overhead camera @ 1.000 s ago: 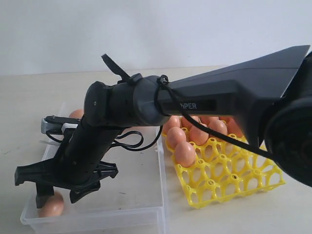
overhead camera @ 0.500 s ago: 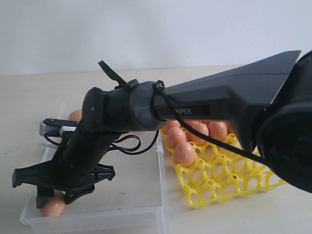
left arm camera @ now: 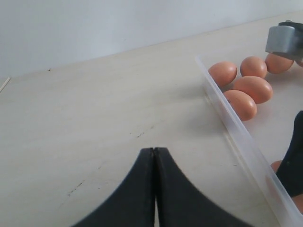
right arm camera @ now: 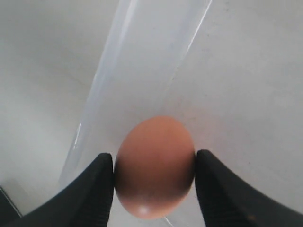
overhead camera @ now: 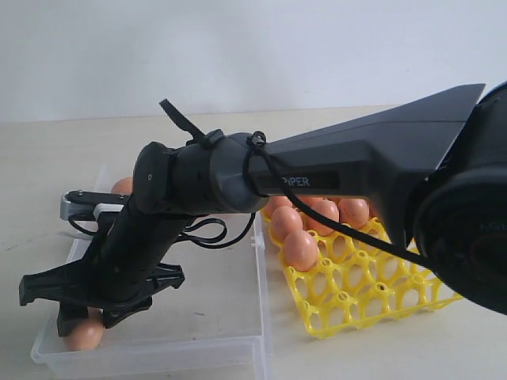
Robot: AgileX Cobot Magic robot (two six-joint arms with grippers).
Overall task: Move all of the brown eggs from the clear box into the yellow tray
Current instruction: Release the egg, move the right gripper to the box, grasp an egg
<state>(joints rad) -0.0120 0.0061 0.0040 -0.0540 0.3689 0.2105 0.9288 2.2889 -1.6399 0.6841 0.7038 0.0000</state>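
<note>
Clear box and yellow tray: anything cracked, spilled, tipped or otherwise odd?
Nothing stands out. The clear box and yellow tray sit flat, and the tray eggs rest in cups. The corner egg between the fingers of the right gripper looks whole. No spill or crack is visible.
</note>
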